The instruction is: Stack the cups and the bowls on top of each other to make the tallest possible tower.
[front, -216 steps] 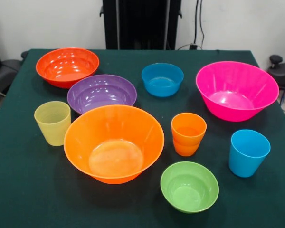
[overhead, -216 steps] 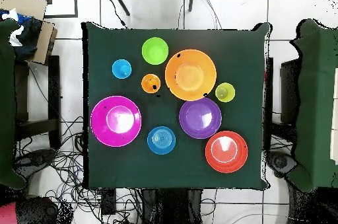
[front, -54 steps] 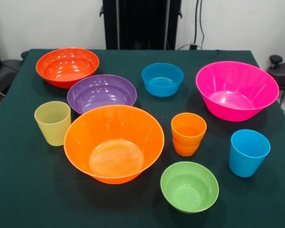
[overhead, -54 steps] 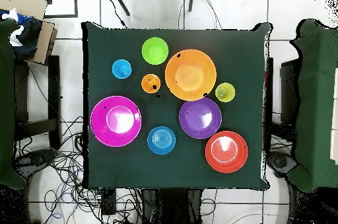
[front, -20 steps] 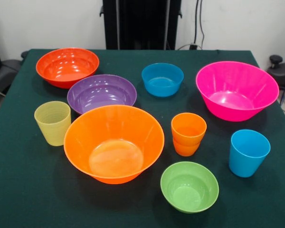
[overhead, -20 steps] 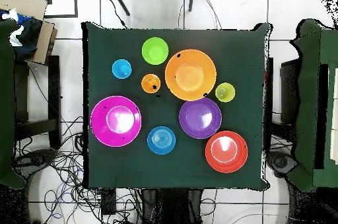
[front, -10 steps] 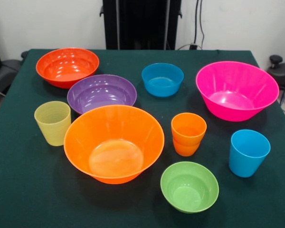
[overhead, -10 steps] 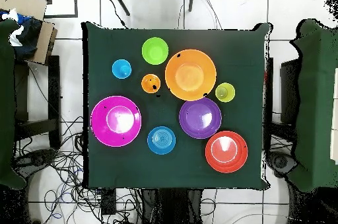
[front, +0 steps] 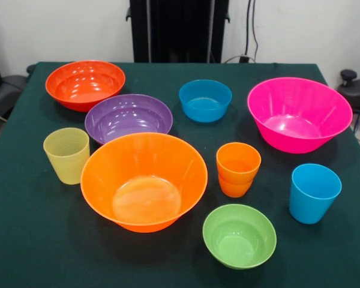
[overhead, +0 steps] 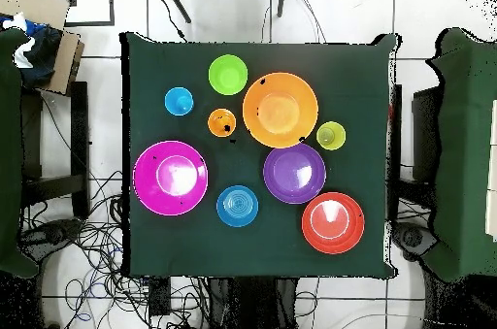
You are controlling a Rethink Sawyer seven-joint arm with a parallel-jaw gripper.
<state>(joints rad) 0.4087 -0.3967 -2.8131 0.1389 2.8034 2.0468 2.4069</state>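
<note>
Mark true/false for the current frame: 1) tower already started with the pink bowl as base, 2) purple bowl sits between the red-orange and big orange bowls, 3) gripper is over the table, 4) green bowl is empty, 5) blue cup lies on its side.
1) False. The pink bowl is empty and stands alone.
2) True. The purple bowl sits between the red-orange bowl and the orange bowl.
3) False. No gripper shows in either view.
4) True. The green bowl holds nothing.
5) False. The blue cup stands upright, mouth up.
</note>
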